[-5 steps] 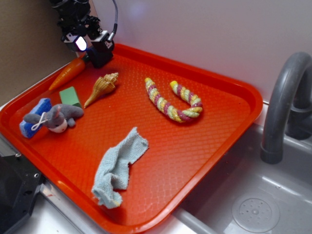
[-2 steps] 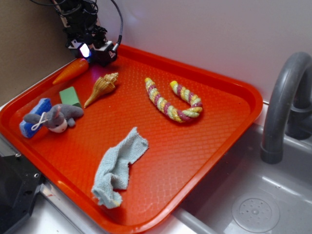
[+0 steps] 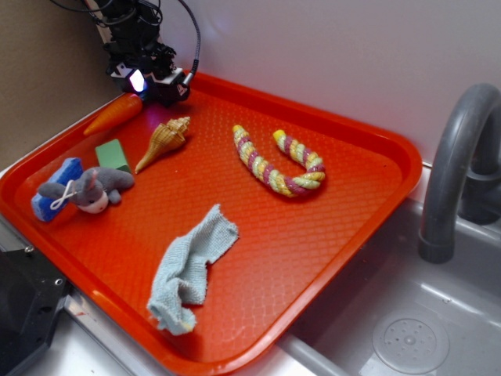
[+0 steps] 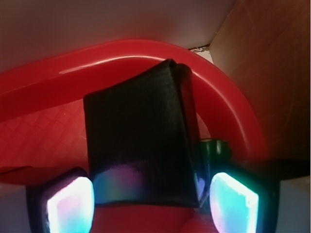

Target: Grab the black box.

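Observation:
The black box [image 3: 174, 88] sits in the far left corner of the red tray [image 3: 391, 205], by the back wall. My gripper [image 3: 162, 86] is open over it, with a glowing light on its left side. In the wrist view the black box [image 4: 141, 145] fills the middle. It sits tilted between my gripper [image 4: 153, 204], one lit pad on each side. The tray's curved rim [image 4: 121, 53] lies beyond it. How far, if at all, the box is off the tray floor I cannot tell.
An orange carrot [image 3: 112, 116], a green block [image 3: 113, 154] and a seashell [image 3: 164, 141] lie close by. A grey plush [image 3: 88, 190] rests on a blue block [image 3: 53, 188]. A striped rope [image 3: 278, 160] and a grey cloth [image 3: 192, 266] lie further right. A grey faucet [image 3: 454, 172] stands over the sink [image 3: 407, 337].
The gripper has come down and shifted slightly toward the back wall over the black box. The carrot has shifted slightly; the other things have not moved.

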`<state>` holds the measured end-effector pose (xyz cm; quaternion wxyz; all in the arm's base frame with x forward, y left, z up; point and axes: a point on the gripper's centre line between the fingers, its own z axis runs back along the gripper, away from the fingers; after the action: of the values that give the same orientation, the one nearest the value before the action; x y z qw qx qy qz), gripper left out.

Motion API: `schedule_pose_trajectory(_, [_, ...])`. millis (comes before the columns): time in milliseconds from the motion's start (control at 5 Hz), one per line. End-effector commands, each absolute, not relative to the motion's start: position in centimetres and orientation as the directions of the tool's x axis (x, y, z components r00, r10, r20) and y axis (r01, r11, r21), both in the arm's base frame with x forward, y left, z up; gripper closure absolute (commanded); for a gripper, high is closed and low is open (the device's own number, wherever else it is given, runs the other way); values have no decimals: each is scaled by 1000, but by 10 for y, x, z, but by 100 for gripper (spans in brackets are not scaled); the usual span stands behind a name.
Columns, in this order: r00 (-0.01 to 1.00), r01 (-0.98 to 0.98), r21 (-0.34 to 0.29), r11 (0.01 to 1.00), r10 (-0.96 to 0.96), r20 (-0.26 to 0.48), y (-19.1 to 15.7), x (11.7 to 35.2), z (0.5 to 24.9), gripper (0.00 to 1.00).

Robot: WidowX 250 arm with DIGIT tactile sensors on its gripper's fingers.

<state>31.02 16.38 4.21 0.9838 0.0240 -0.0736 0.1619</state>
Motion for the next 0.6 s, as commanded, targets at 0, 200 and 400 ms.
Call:
schedule_pose_trajectory(0, [952, -236, 0, 972, 231, 202, 144, 324, 54, 0])
schedule_pose_trajectory(200, [970, -172, -29, 985, 174, 168, 126, 331, 44, 0])
schedule_pose_trajectory(400, [976, -155, -12, 988, 155, 156, 103, 334, 38, 12])
